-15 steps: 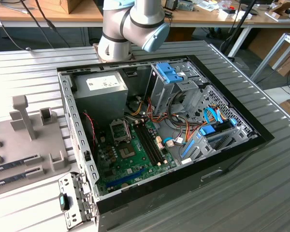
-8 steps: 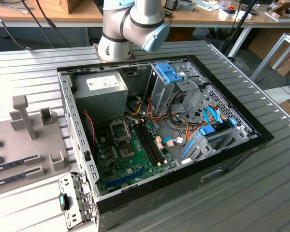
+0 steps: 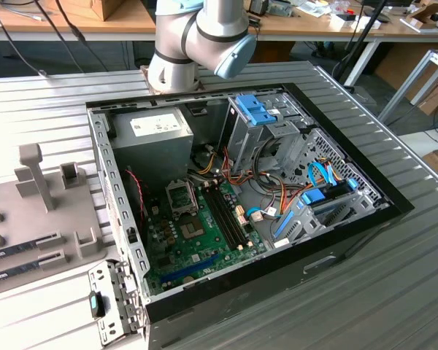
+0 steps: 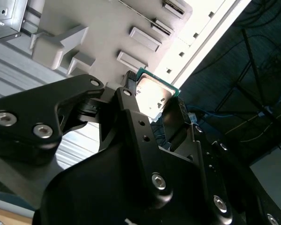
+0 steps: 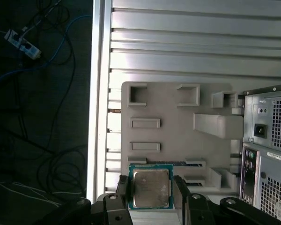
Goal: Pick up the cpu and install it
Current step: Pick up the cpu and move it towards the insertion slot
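The cpu [image 5: 151,187] is a flat square chip with a silvery top and a thin green rim. In both wrist views it sits between the two black fingers [image 5: 181,192] of my gripper [image 5: 151,193], which is shut on its opposite edges. The second wrist view shows the cpu [image 4: 152,96] held in the gripper [image 4: 154,102] well above the grey holder plate [image 4: 107,28]. In the exterior view the arm [image 3: 197,36] stands behind the open computer case [image 3: 277,270]. The motherboard [image 3: 175,248] lies inside it, its metal-framed socket [image 3: 181,197] uncovered.
The grey holder plate [image 3: 51,219] lies at the exterior view's left of the case, with upright posts and memory sticks [image 3: 18,248] in its slots. The case's rear panel [image 5: 267,154] borders the plate. Cables, a power supply [image 3: 153,142] and drive cages [image 3: 266,127] crowd the case.
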Tool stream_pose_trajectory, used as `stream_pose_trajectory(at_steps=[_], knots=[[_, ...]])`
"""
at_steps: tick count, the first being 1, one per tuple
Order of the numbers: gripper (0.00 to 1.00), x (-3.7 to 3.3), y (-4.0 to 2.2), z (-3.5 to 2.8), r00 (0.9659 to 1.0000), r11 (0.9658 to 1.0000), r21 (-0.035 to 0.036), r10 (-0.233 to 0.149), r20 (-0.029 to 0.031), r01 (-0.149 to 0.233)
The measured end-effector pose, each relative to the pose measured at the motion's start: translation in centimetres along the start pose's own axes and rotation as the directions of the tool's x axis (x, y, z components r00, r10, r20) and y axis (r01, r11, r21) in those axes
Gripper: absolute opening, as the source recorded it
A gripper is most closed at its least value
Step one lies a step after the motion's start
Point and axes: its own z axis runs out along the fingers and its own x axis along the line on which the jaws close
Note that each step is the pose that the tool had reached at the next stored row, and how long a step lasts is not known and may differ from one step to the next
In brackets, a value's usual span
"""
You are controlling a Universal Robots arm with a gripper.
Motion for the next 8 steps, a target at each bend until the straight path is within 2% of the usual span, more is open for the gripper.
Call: stream_pose_trajectory(at_steps=[8], knots=[[0.47,-0.01,0.0,-0.14,1.0,1.0,0.0,0.0,-0.0001,0.0]])
